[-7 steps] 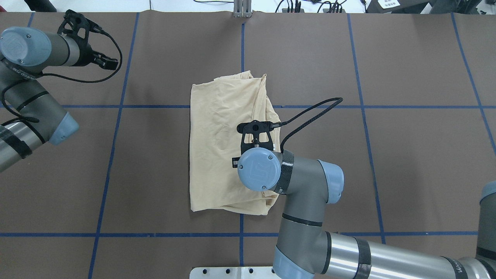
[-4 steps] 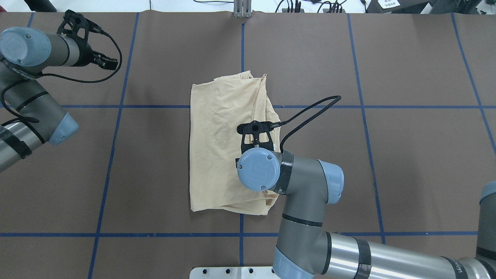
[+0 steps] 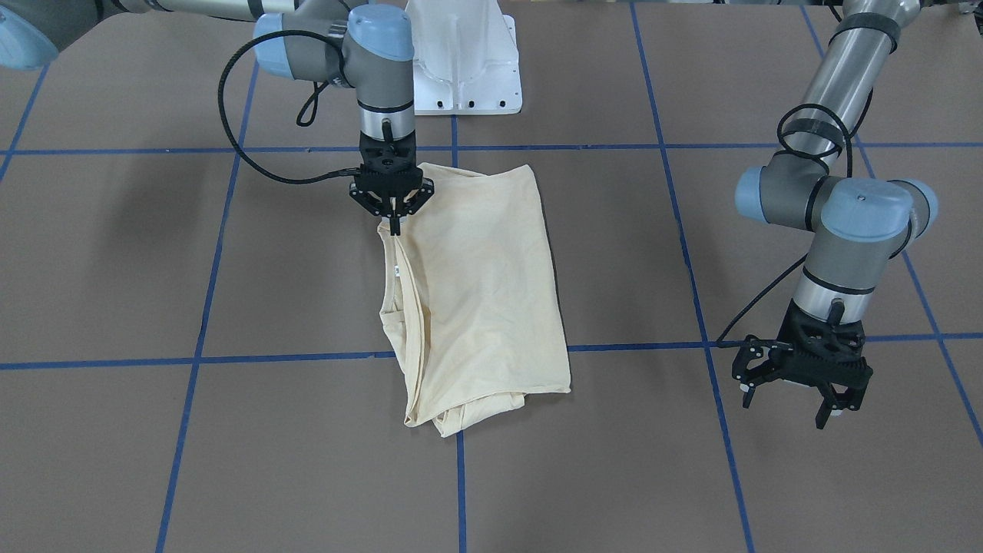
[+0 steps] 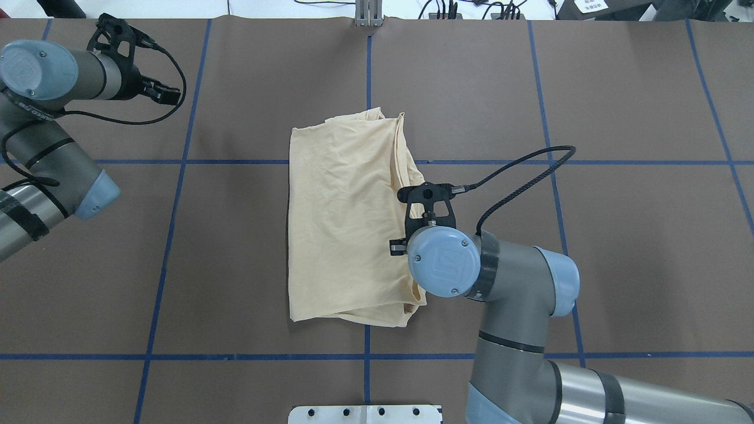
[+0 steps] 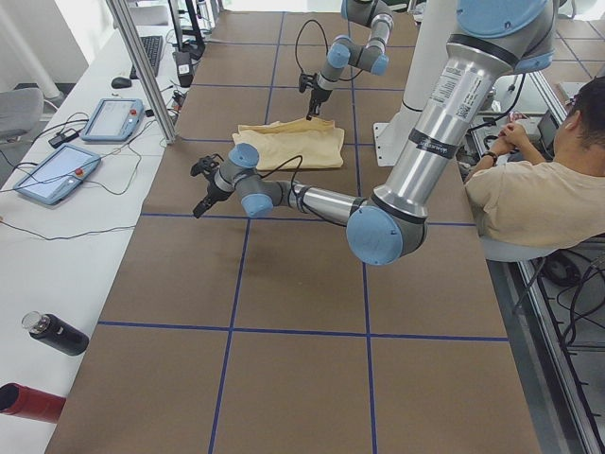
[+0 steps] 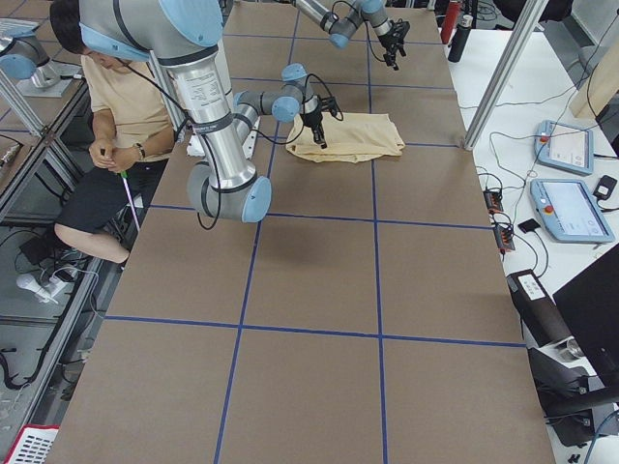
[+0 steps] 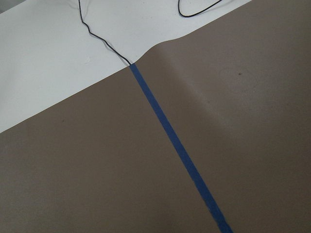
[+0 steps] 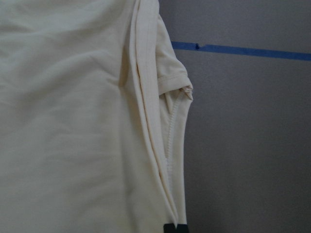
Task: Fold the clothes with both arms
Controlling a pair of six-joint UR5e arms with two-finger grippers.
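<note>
Garment: pale cream-yellow thin T-shirt (image 3: 484, 292), folded narrow, lies mid brown paper-covered surface (image 3: 230, 461).
Right end effector (image 3: 393, 224): apparently clenched on the shirt's layered side edge.
Left end effector (image 3: 787, 407): released, well apart.
Technique: pinch only the top layer's edge, lift slightly, and draw it outward so the layers below stay put.

Cream-yellow T-shirt (image 4: 341, 218), brown table (image 4: 618, 265) — blue grid lines (image 4: 235, 162), light-blue joint caps (image 4: 443, 262)

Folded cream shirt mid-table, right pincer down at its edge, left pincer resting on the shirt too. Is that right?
Not quite. The left pincer is not on the shirt; it hangs open over bare table paper, well off to the side, as the front-facing view shows. The rest holds.
</note>
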